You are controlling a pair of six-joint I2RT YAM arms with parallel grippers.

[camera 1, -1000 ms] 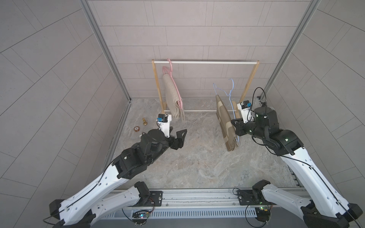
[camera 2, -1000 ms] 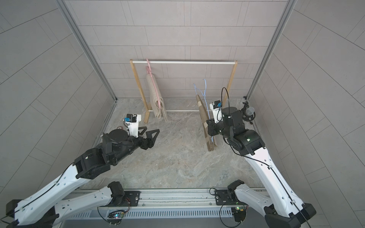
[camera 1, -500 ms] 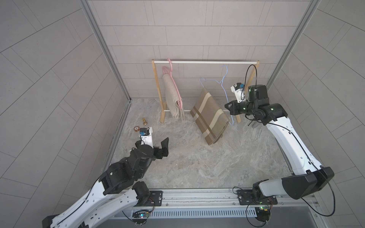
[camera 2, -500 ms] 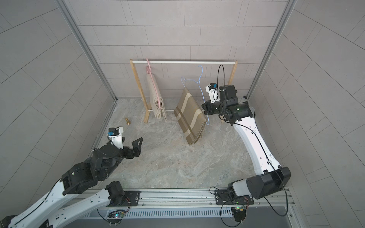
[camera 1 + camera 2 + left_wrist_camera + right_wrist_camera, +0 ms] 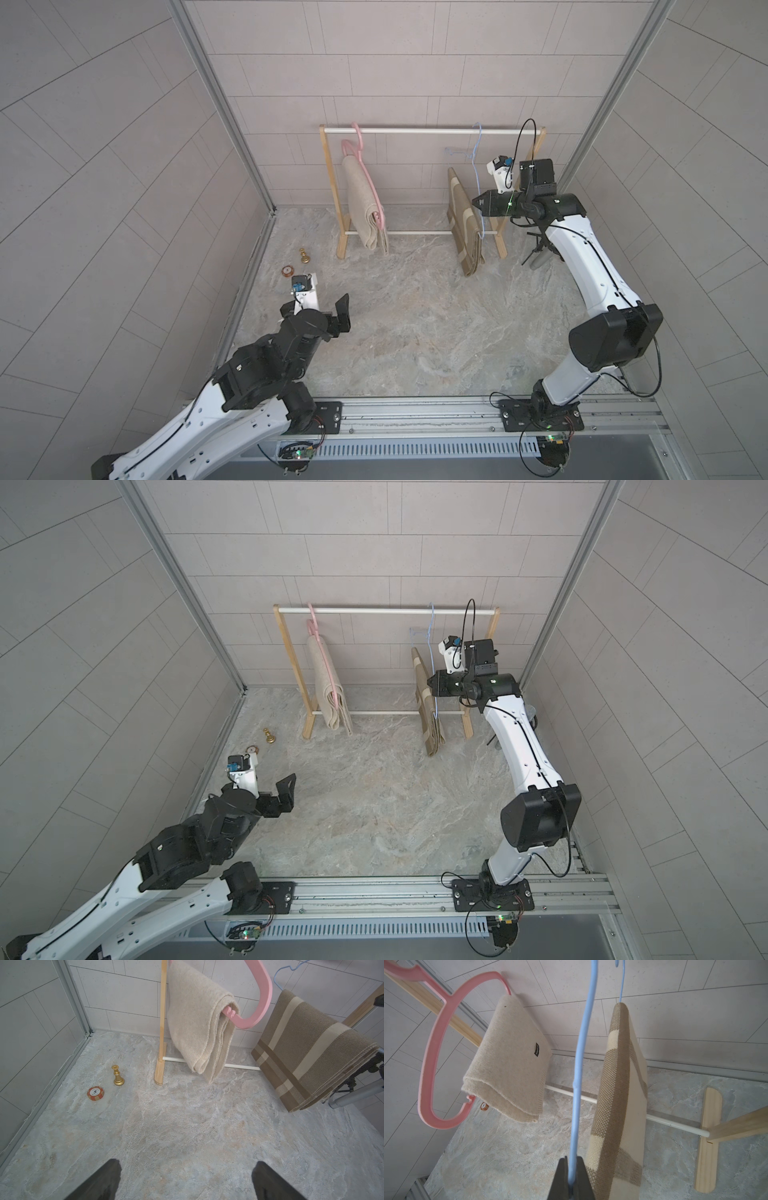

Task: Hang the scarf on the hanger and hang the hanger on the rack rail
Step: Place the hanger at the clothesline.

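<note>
Left scarf (image 5: 361,208), right scarf (image 5: 463,224) hang in the rack (image 5: 415,131) — chess piece (image 5: 304,255), chip (image 5: 287,271) leftward.

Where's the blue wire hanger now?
In both top views the thin blue wire hanger hangs near the right end of the white top rail, carrying the brown striped scarf; the right gripper is shut on its wire.

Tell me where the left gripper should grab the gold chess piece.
Probably the narrow neck below the crown of the chess piece: it stands upright with a wide base. Bring the open left gripper from the open floor side, away from the poker chip.
</note>
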